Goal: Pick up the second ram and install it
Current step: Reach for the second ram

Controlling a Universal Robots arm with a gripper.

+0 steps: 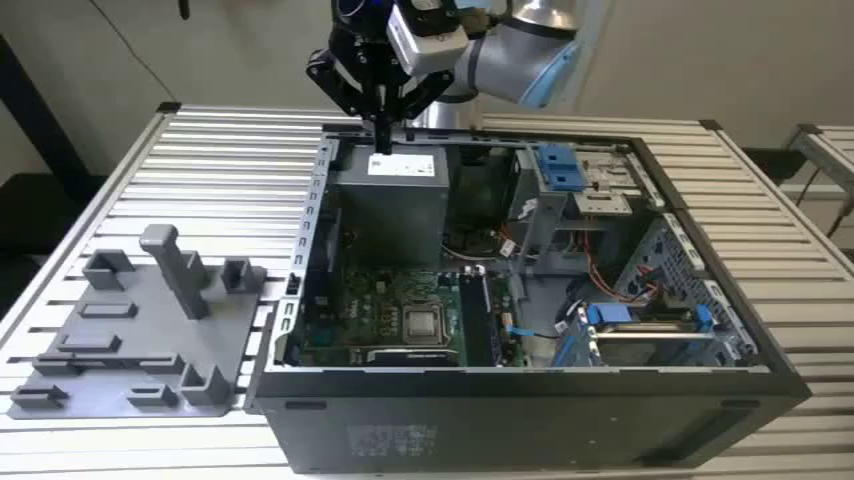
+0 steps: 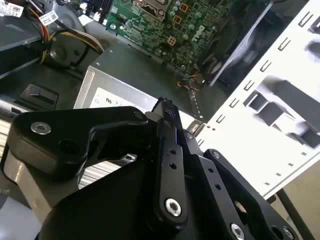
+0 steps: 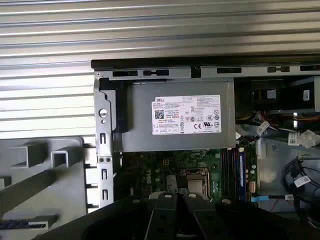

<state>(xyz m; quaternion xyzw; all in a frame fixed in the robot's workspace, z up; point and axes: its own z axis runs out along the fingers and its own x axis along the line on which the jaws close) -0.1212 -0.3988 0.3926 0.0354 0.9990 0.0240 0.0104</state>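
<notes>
- The robot's black hand hangs directly above the grey power supply, at that unit's far edge inside an open computer case.
- The hand's fingers are pressed together and point down at the power supply's labelled top. Nothing is seen between them.
- The second ram appears to be a long, thin, blue-green board standing on edge in a slot of the green motherboard. It sits on the near side of the power supply, well apart from the hand.
- In the first wrist view, narrow upright strips stand side by side on the motherboard just past the power supply's corner. I cannot tell which strip is which.
- A grey plastic tray with upright posts lies on the slatted metal table. It is outside the case, well away from the power supply on the exterior view's left.
</notes>
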